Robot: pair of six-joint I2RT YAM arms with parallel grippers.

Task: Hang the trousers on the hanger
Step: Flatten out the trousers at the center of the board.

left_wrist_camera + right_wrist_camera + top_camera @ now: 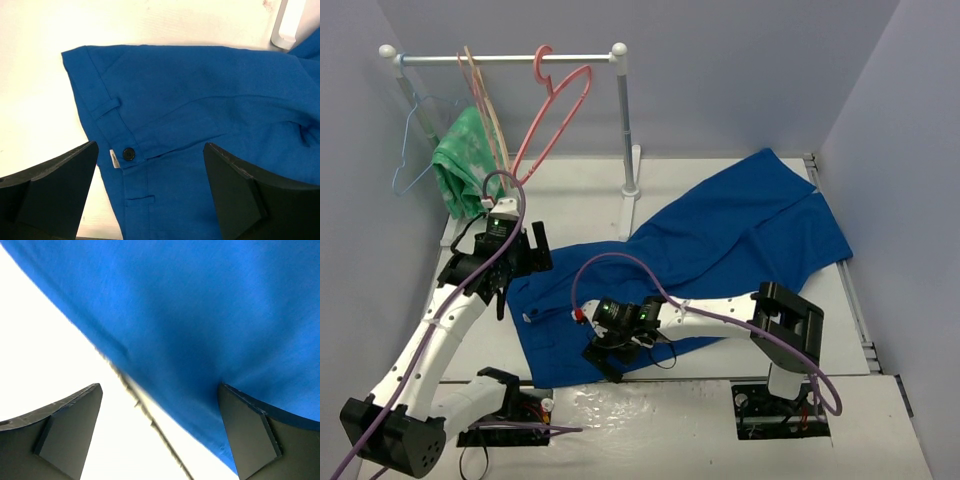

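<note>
Trousers (740,235) royal-blue, sprawled, perhaps creased; left end effector (150,150), right end effector (160,388) open, empty.

Blue trousers (720,240) spread flat on table; pink hanger (555,115) hooked on rail.

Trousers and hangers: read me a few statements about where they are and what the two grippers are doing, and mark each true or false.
1. The trousers lie spread on the table. True.
2. The pink hanger lies on the table beside the trousers. False: it hangs from the rail.
3. The left gripper is shut on the trousers. False: its jaws stand open above them, gripping nothing.
4. The right gripper is open at an edge of the trousers. True.
5. A green cloth hangs near the rail's left end. True.
</note>
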